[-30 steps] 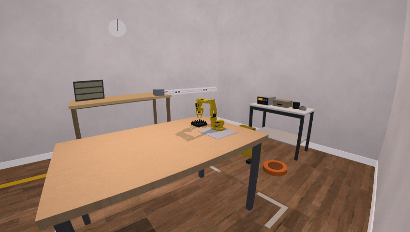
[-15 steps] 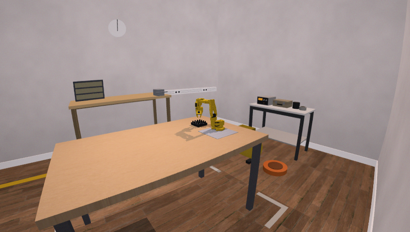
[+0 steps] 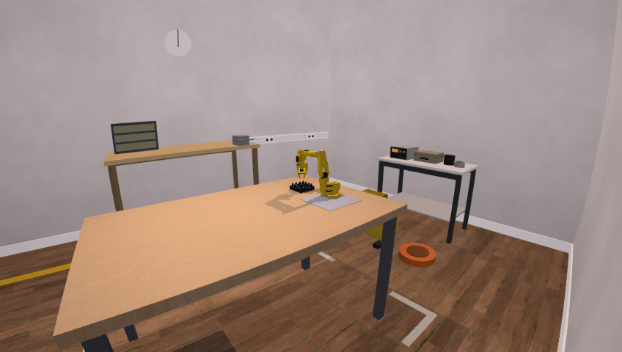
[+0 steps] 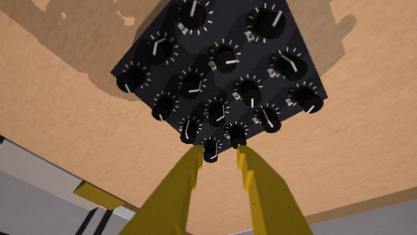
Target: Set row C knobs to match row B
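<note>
The black knob box [image 3: 301,187] sits on the wooden table next to my yellow arm's base [image 3: 329,188]. In the wrist view the box [image 4: 220,73] fills the upper middle, with several black knobs whose white pointers face different marks. My gripper [image 3: 301,174] hangs just above the box. In the wrist view its two yellow fingers stand a narrow gap apart over the box's near corner. The nearest corner knob [image 4: 210,149] lies in line with the gap between the tips, and neither finger touches it. Nothing is held.
A grey mat [image 3: 331,201] lies under the arm's base near the table's right edge. A wooden side table [image 3: 180,152] and a white bench with instruments [image 3: 425,163] stand behind. An orange ring [image 3: 416,254] lies on the floor.
</note>
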Controlling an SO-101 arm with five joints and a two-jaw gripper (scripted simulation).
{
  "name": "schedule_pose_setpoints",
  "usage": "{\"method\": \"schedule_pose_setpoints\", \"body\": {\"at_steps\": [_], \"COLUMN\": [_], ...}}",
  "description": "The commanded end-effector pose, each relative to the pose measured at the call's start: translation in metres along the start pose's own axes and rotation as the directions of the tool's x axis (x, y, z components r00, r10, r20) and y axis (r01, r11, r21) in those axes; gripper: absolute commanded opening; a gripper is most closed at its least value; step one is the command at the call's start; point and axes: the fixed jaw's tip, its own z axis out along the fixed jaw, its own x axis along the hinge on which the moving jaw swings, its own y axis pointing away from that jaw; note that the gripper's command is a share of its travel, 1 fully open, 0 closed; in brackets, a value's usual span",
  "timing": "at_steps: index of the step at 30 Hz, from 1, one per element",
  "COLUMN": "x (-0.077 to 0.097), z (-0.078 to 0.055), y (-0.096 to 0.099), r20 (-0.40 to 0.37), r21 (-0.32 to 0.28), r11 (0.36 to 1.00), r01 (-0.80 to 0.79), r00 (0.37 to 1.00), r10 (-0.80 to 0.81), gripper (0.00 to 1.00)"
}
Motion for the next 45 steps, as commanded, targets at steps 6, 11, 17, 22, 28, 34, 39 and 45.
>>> {"method": "schedule_pose_setpoints", "body": {"at_steps": [6, 11, 17, 22, 28, 34, 39, 45], "x": [0.001, 0.001, 0.001, 0.001, 0.001, 0.001, 0.001, 0.001], "z": [0.005, 0.008, 0.013, 0.015, 0.016, 0.016, 0.016, 0.016], "y": [0.002, 0.002, 0.002, 0.002, 0.002, 0.002, 0.002, 0.002], "r20": [0.009, 0.009, 0.009, 0.009, 0.009, 0.009, 0.009, 0.009], "r21": [-0.007, -0.007, -0.007, -0.007, -0.007, -0.007, -0.007, -0.007], "r11": [1.0, 1.0, 1.0, 1.0, 1.0, 1.0, 1.0, 1.0], "r01": [-0.003, -0.003, -0.003, -0.003, -0.003, -0.003, -0.003, -0.003], "r00": [1.0, 1.0, 1.0, 1.0, 1.0, 1.0, 1.0, 1.0], "r10": [0.003, 0.003, 0.003, 0.003, 0.003, 0.003, 0.003, 0.003], "gripper": [0.1, 0.1, 0.1, 0.1, 0.1, 0.1, 0.1, 0.1]}}
